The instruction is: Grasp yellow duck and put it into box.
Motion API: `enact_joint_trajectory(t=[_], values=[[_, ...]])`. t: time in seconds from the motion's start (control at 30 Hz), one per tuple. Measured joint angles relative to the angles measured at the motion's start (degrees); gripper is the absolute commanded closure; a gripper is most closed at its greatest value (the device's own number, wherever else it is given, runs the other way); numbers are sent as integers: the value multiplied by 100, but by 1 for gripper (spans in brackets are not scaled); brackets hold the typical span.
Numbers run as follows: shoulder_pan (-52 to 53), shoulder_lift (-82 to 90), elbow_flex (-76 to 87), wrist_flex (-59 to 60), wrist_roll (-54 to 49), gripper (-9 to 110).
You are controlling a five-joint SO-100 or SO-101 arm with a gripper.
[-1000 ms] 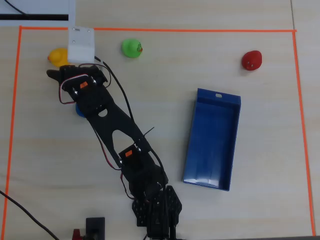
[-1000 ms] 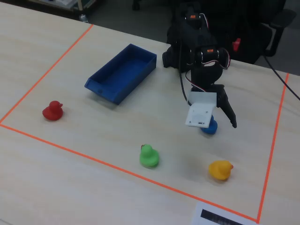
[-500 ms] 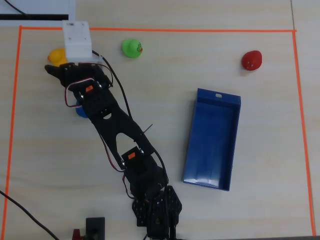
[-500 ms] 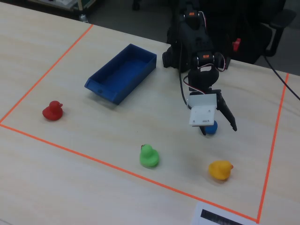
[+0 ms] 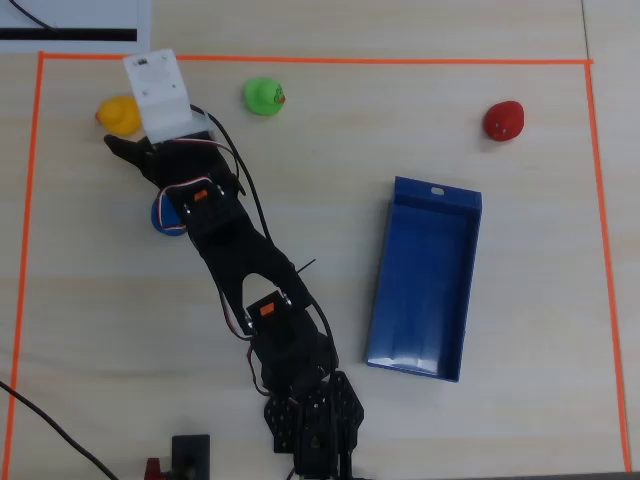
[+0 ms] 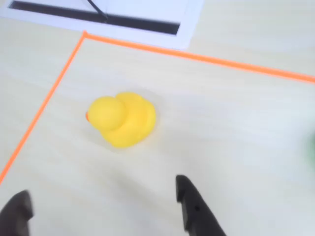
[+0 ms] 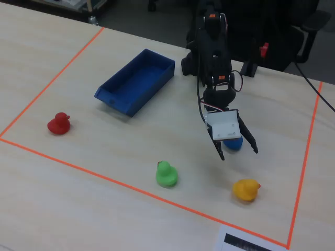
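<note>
The yellow duck [image 5: 118,114] sits on the table near the far left corner of the orange tape border. It also shows in the wrist view [image 6: 123,118] and in the fixed view [image 7: 246,189]. My gripper [image 5: 135,140] hovers just short of the duck. In the wrist view my gripper [image 6: 101,189] is open and empty, its two black fingers [image 6: 194,206] wide apart below the duck. In the fixed view my gripper [image 7: 236,151] hangs above the table. The dark-blue box [image 5: 425,278] lies empty to the right, also in the fixed view [image 7: 137,81].
A green duck [image 5: 264,96] and a red duck [image 5: 503,120] sit along the far edge. A blue toy [image 5: 165,215] lies partly under my arm, also in the fixed view [image 7: 233,144]. Orange tape [image 5: 30,250] borders the area. A white sheet [image 6: 142,19] lies beyond the corner.
</note>
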Motion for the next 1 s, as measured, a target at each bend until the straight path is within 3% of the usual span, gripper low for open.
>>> enact_joint_trajectory(t=[0.13, 0.4, 0.57, 1.0], values=[[0, 0, 721, -1362, -387, 62], [-167, 9, 817, -2048, -466, 62], [-316, 9, 1204, -3129, -809, 62], [-492, -457, 554, -3349, -1107, 62]])
